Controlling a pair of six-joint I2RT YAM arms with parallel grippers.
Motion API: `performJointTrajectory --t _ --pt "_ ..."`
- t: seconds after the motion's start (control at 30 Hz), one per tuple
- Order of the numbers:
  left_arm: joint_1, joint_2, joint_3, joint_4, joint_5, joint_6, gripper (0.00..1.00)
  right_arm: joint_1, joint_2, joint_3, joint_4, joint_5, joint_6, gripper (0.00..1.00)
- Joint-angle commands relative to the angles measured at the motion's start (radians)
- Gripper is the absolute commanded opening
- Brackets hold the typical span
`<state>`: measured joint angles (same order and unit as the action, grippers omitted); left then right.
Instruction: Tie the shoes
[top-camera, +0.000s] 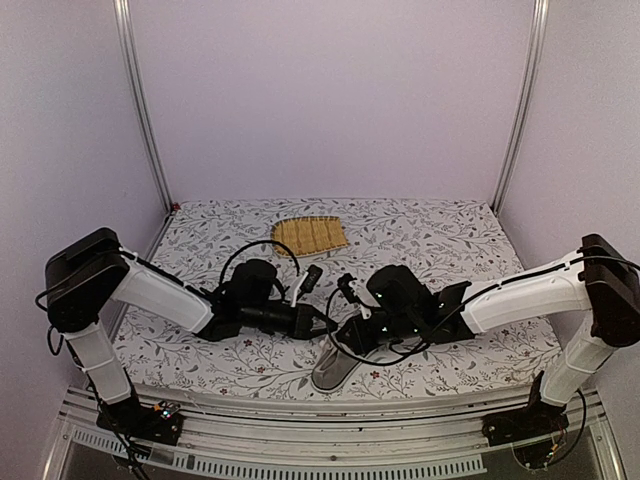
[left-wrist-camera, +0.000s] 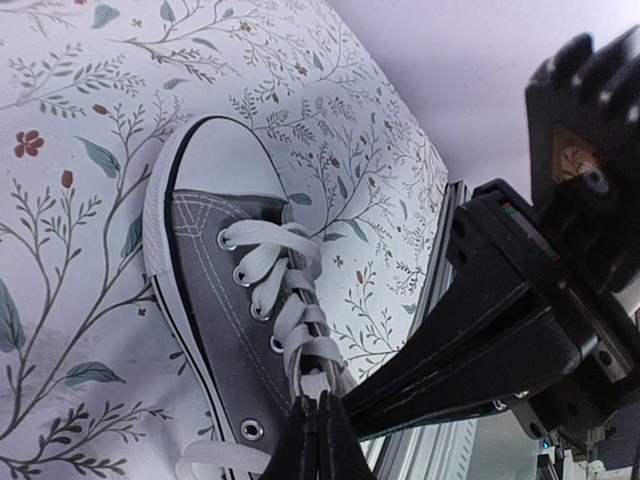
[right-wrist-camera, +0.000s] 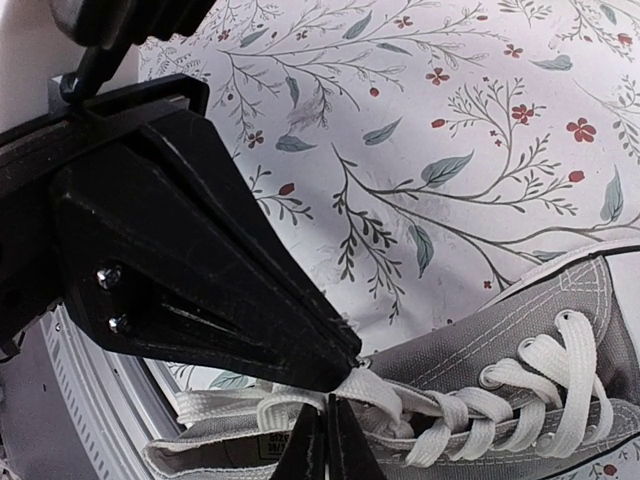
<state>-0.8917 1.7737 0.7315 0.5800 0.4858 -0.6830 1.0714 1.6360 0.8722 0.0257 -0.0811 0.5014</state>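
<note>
Your left gripper's fingertips showed at the bottom centre of its own wrist view. Both fingers were pressed flat together with no gap, clenched on the laces (left-wrist-camera: 268, 236) where a white strand ran up into the tips at the top of the sneaker (left-wrist-camera: 210, 290).

Your right gripper (right-wrist-camera: 328, 405) looked the same in its wrist view, with its fingers closed tight against each other and biting a strand of lace near the shoe's opening.

You had the two grippers tip to tip, touching or nearly so, over the upper end of the lacing. Each one loomed as a big black wedge in the other's camera. The lower rows of lace sat crossed and flat through the eyelets (left-wrist-camera: 252, 430) down to the white toe cap (left-wrist-camera: 225, 160), and one loose end trailed beside the grey canvas.

From above, you could see the sneaker at the near edge of the table (top-camera: 450, 240), about the middle of that edge. It was mostly hidden under the meeting grippers, with only one end poking out toward the edge. Well behind it, toward the back wall, lay the mat (top-camera: 310, 235), apart from everything else.
</note>
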Motion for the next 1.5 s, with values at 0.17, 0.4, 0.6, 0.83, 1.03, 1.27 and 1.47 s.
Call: performJointTrajectory --t 0.17,0.4,0.6,0.83,1.03,1.27,1.47 --pt "-0.003 -0.04 -0.028 0.061 0.0 0.0 0.0 0.002 0.021 0.009 -0.019 0.02 0.025 0.02" --pt "-0.01 -0.043 -0.029 0.086 0.007 -0.001 0.0 0.002 0.042 0.024 -0.033 0.03 0.04 0.02" --pt "-0.02 -0.027 -0.026 0.092 0.028 -0.007 0.0 0.002 0.044 0.028 -0.031 0.068 0.06 0.02" --pt "-0.033 -0.016 -0.029 0.097 0.04 -0.019 0.0 0.002 0.039 -0.003 0.076 0.094 0.125 0.02" --pt "-0.038 -0.007 -0.032 0.091 0.044 -0.025 0.0 0.002 0.049 -0.001 0.115 0.113 0.137 0.02" --pt "-0.027 -0.042 -0.033 0.037 -0.012 -0.005 0.0 0.002 0.044 -0.034 0.115 0.11 0.145 0.02" --pt "-0.007 -0.1 -0.003 -0.074 -0.067 0.057 0.16 0.002 0.035 -0.055 0.119 0.105 0.155 0.02"
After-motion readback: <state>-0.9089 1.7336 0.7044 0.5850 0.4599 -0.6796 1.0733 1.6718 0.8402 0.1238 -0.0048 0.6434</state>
